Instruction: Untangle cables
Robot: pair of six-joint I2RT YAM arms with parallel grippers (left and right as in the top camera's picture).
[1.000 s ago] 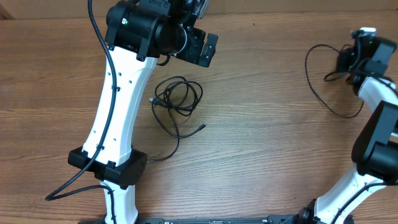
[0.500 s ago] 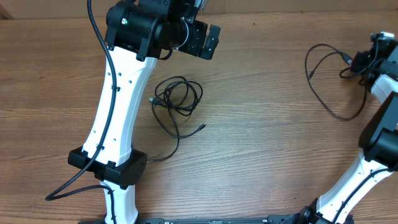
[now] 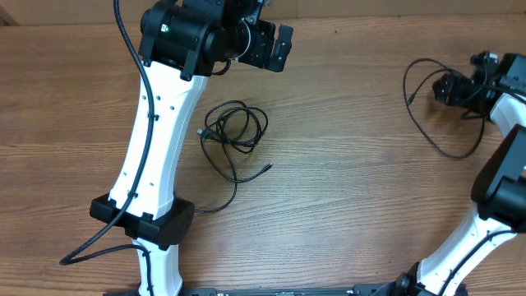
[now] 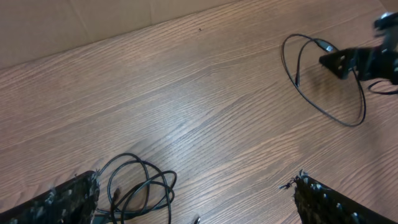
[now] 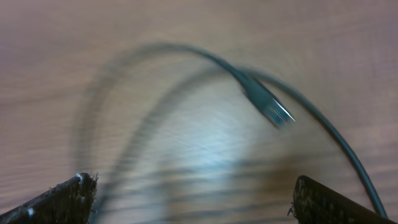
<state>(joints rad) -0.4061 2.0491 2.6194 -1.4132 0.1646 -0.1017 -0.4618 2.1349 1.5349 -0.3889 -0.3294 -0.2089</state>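
Snagging was judged possible if the released right fingers [image 5: 65, 198] were dragged through the looped cable [image 5: 267, 102] beneath them; the coiled cable [image 3: 233, 141] lay on the desk [image 3: 345, 205] near the spread left fingers [image 4: 336, 202].

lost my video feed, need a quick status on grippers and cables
Left gripper open, empty. Right gripper open over the loose cable, not gripping. Coiled cable lies apart by the left arm. The loose cable could snag the right fingers.
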